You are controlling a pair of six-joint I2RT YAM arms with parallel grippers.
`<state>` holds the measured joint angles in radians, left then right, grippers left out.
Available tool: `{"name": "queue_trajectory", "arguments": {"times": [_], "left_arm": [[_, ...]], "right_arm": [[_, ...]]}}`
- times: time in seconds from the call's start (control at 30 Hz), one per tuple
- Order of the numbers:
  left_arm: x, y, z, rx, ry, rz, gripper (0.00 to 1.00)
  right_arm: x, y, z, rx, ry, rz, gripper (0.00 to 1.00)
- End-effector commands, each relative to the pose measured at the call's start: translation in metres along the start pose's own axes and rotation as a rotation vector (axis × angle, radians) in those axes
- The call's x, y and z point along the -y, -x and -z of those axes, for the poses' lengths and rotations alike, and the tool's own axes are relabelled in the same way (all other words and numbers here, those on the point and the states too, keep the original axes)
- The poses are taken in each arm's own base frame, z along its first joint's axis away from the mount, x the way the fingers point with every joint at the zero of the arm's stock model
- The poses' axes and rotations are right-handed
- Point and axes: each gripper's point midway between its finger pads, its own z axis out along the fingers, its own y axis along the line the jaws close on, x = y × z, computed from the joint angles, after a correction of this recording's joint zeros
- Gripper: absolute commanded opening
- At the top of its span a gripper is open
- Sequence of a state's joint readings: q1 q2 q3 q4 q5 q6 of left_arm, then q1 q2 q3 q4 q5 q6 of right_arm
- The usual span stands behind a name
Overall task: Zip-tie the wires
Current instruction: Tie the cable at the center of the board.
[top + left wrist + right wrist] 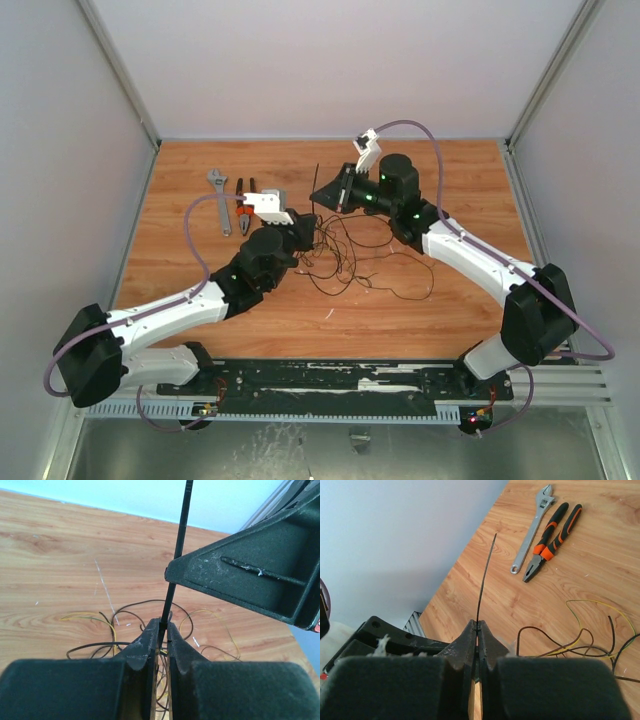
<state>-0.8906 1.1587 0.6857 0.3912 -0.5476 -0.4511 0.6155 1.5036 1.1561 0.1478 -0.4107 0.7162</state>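
At the wires' (350, 255) far edge: both claws pinch the zip tie (315, 182).
From the top, your left claw (303, 230) sits nearer the wires, your right claw (327, 195) just beyond. Left wrist: jaws closed on the strip, wires lying just past them. Right wrist: jaws closed on it, tail free beyond. Expect it light, springy, slick; grip near the end you thread.

This looks like a robot lab. Two white and black robot arms (170, 310) are bolted to a dark metal rail (340, 382) at the edge of a brown wooden table (460, 175). Plain white walls (330, 60) with silver metal posts (120, 72) box it in. A silver metal wrench (220, 203) and orange and black pliers (245, 210) lie on the table.
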Motion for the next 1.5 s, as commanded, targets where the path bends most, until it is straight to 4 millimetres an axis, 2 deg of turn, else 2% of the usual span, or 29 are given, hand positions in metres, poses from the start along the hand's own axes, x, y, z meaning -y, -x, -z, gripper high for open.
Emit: {"name": "queue_trajectory", "arguments": {"times": [0.0,0.9,1.2,1.37,1.47], "left_arm": [[-0.02,-0.043,0.006,-0.114,0.036,-0.055,0.0],[-0.046,-0.092,0.01,-0.204,0.092,-0.08,0.0],[-0.047,-0.092,0.01,-0.196,0.095,-0.073,0.0],[-0.049,-0.096,0.009,-0.204,0.105,-0.083,0.0],[-0.048,-0.091,0.008,-0.193,0.106,-0.094,0.0]], "right_arm": [[-0.043,0.065,0.009,0.191,0.085,0.093,0.0],[-0.069,0.101,0.025,0.268,0.11,0.148,0.0],[-0.07,0.103,0.027,0.271,0.11,0.153,0.0],[-0.074,0.112,0.033,0.293,0.105,0.17,0.0],[-0.074,0.113,0.036,0.299,0.098,0.179,0.0]]}}
